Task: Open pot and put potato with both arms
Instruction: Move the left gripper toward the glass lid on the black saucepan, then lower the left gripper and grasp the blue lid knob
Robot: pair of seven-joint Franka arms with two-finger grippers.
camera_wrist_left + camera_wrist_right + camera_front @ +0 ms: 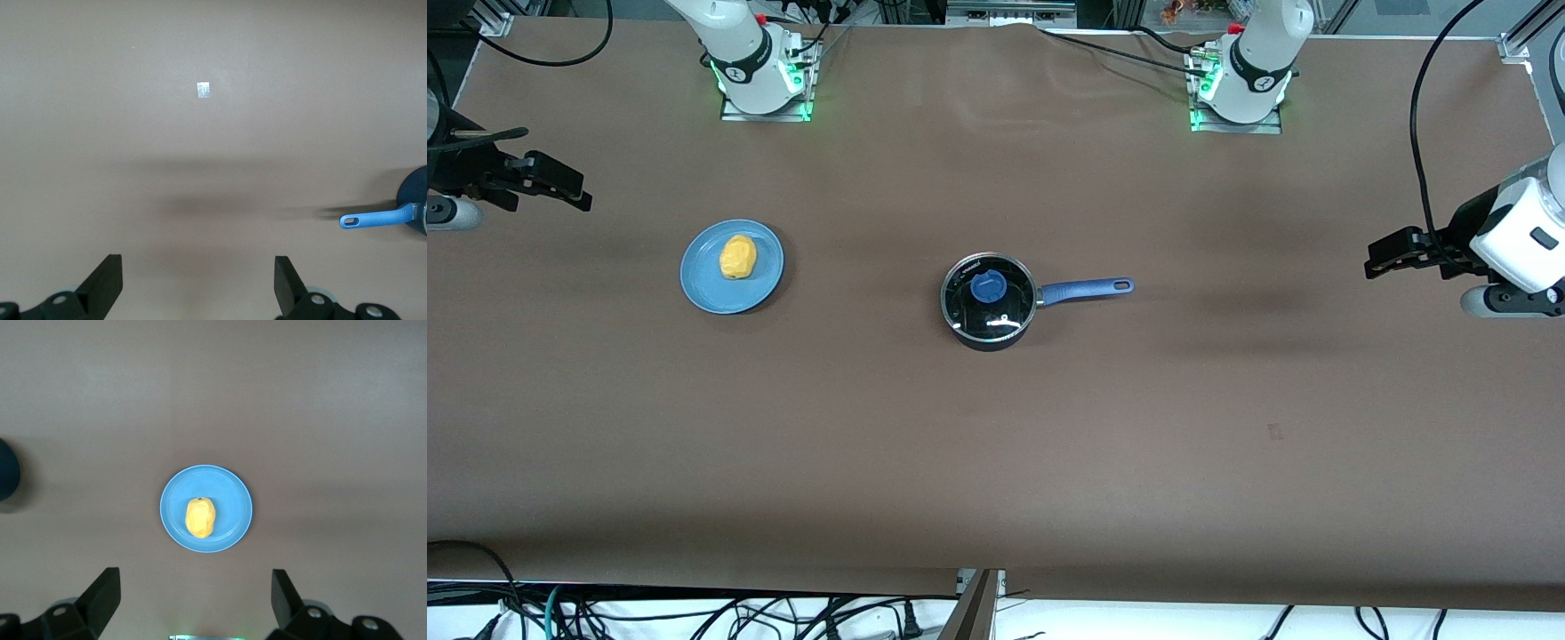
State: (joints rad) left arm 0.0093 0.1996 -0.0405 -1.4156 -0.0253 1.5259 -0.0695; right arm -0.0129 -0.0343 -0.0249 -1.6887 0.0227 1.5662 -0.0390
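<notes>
The black pot stands mid-table, its blue handle pointing toward the left arm's end. A glass lid with a blue knob sits on it. The yellow potato lies on a blue plate toward the right arm's end; it also shows in the right wrist view. My left gripper hangs open and empty over the table's left-arm end; its wrist view shows the handle tip. My right gripper hangs open and empty over the right-arm end.
A small grey mark lies on the brown table, nearer the camera than the left gripper; a pale mark shows on the table in the left wrist view. Cables run along the table's edges.
</notes>
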